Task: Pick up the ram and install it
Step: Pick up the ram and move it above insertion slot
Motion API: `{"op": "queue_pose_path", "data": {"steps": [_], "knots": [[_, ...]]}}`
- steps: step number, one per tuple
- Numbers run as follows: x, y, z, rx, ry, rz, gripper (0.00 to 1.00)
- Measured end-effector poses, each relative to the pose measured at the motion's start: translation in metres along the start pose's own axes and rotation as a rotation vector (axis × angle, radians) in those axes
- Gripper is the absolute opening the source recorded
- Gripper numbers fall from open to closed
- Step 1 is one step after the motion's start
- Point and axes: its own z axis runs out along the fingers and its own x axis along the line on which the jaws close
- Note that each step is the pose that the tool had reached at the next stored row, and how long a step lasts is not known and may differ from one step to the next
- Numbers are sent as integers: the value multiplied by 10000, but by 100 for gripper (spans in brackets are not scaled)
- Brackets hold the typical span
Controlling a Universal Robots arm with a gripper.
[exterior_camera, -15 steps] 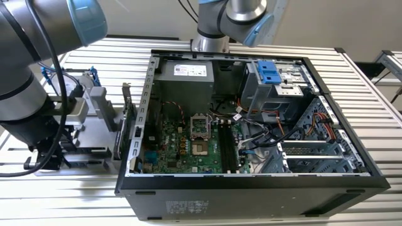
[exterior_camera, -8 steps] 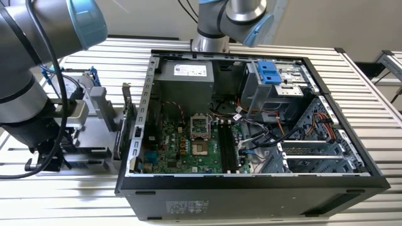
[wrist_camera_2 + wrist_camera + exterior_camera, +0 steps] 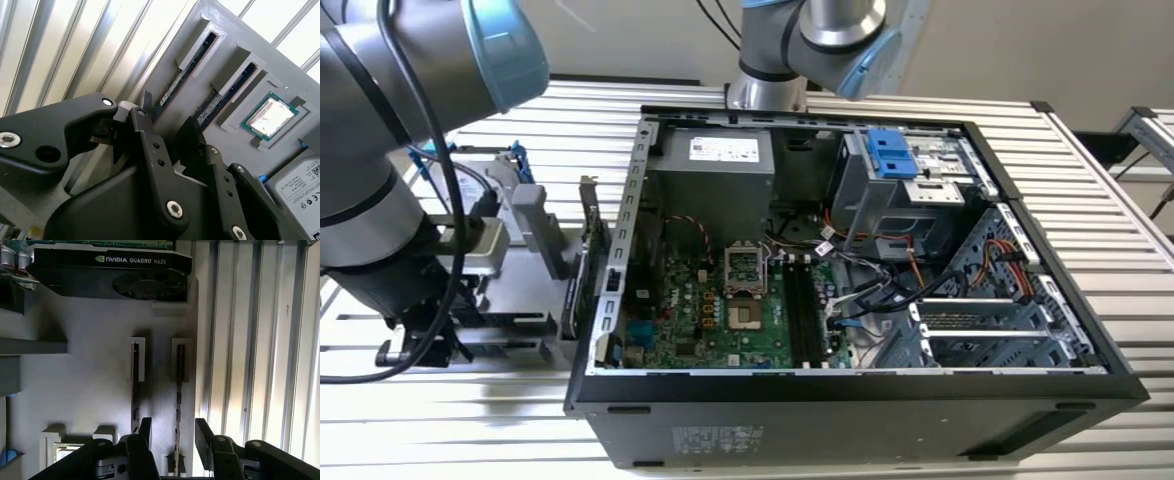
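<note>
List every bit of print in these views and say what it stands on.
On the graphics card: white brand and model lettering, legible but not quoted here.
On the hard drive: label print, too small to read.
On the power supply: a white sticker, too small to read.
On the computer case: an outer label, too blurred.

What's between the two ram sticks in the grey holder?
Bare holder surface, plus one finger of the open gripper, which straddles the ram stick nearer the holder's edge. This shows in the first wrist view.
</note>
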Motion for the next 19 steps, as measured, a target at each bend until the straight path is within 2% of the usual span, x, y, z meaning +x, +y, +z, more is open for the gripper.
{"op": "queue_pose_path", "data": {"steps": [19], "knots": [[-49,-16,98,0,0,0,100]]}}
